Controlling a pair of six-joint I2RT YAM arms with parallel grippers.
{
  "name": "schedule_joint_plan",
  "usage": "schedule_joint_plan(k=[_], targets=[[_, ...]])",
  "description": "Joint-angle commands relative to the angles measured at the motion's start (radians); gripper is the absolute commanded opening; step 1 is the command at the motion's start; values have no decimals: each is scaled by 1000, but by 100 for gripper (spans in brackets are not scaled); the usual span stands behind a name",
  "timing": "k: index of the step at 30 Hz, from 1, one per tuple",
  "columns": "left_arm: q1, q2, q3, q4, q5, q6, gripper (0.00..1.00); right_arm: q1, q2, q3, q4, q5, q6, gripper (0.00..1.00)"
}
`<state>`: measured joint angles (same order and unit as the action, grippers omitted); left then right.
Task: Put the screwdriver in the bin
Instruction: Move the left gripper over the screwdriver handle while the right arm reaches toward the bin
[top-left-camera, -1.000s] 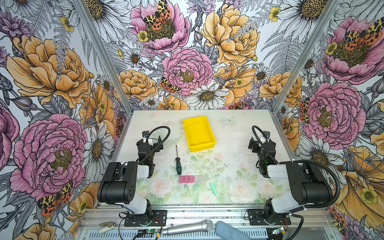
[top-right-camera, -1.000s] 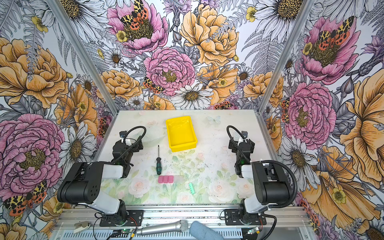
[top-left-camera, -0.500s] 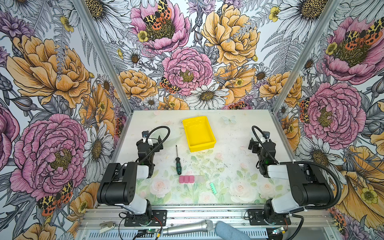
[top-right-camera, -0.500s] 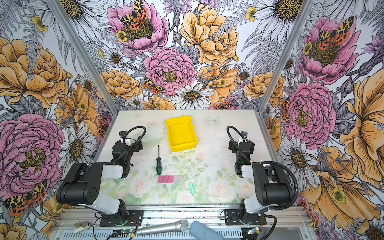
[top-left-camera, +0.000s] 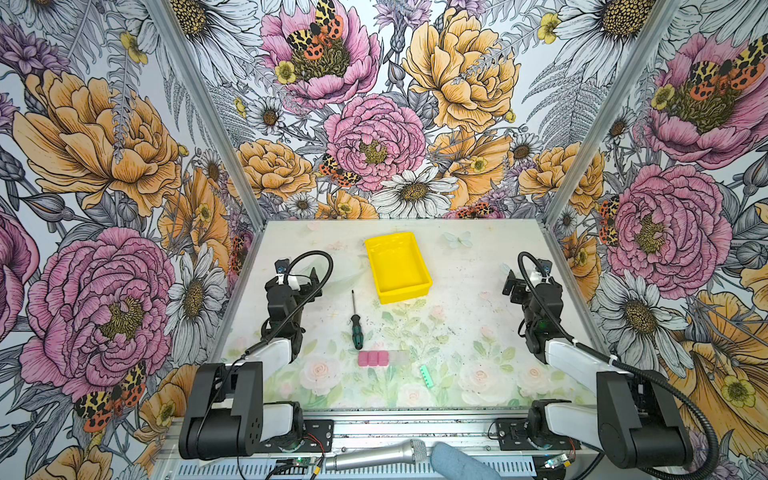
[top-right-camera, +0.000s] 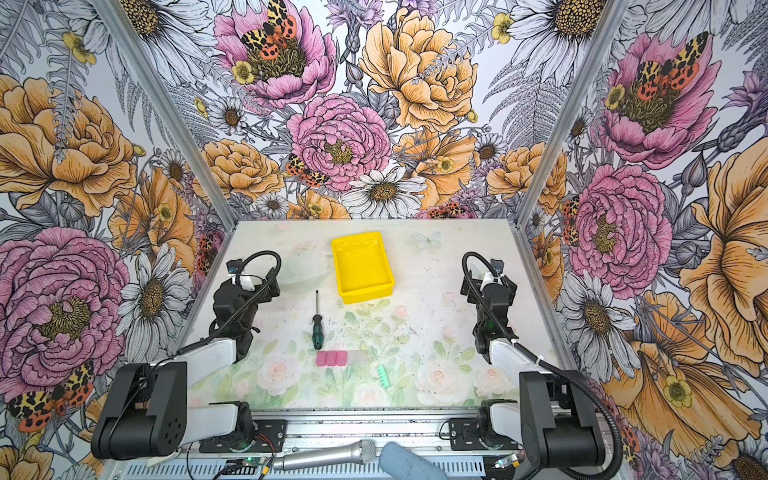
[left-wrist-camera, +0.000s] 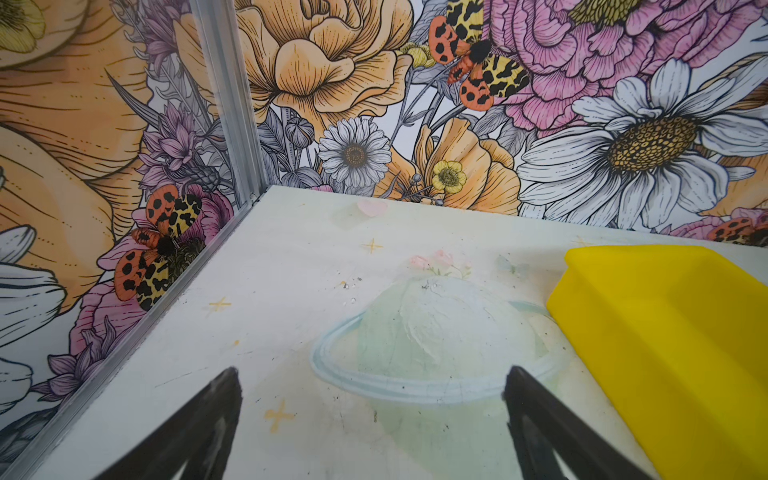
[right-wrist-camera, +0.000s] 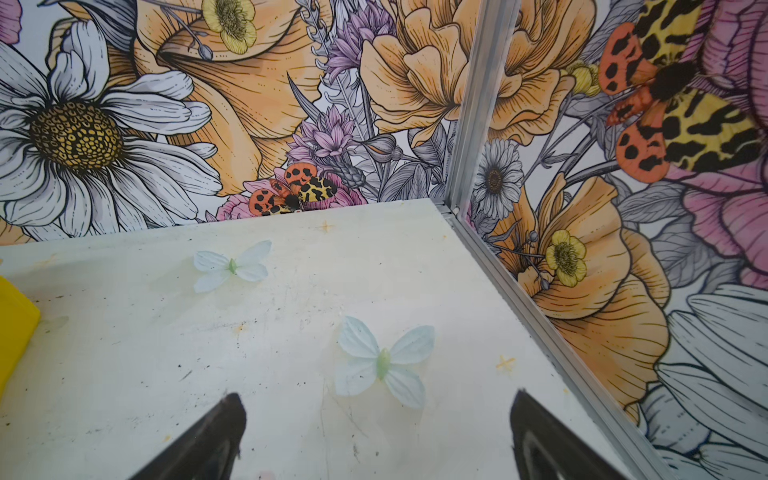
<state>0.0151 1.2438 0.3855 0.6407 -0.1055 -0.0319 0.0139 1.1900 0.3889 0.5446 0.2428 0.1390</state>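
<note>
A pale desk is walled by floral panels. One screwdriver, one bin, one pink-and-clear box, one mint strip are counted. The green-and-black-handled screwdriver is laid flat near the bin, apart from it, bare desk around it. The left gripper and right gripper are spread wide, nothing grasped.
</note>
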Motion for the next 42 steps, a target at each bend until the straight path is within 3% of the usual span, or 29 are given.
schedule_joint_plan(k=[1, 5, 11, 19, 25, 33, 42], targets=[[-13, -89, 40, -165, -27, -58, 99, 16, -86, 53, -166, 49, 58, 100], [-28, -184, 139, -432, -66, -145, 99, 27, -181, 132, -385, 77, 123, 100], [-50, -294, 224, -682, -97, -239, 99, 61, -269, 259, -679, 82, 195, 99], [-69, -358, 368, -1003, -57, -377, 99, 125, -287, 392, -865, 45, 311, 100], [-102, -305, 509, -1274, -22, -451, 98, 156, -218, 501, -950, -5, 349, 100], [-182, -246, 581, -1392, -31, -468, 99, 181, -78, 646, -1047, -72, 311, 99], [-248, -100, 611, -1466, 46, -510, 99, 299, 10, 680, -1057, -111, 168, 99]])
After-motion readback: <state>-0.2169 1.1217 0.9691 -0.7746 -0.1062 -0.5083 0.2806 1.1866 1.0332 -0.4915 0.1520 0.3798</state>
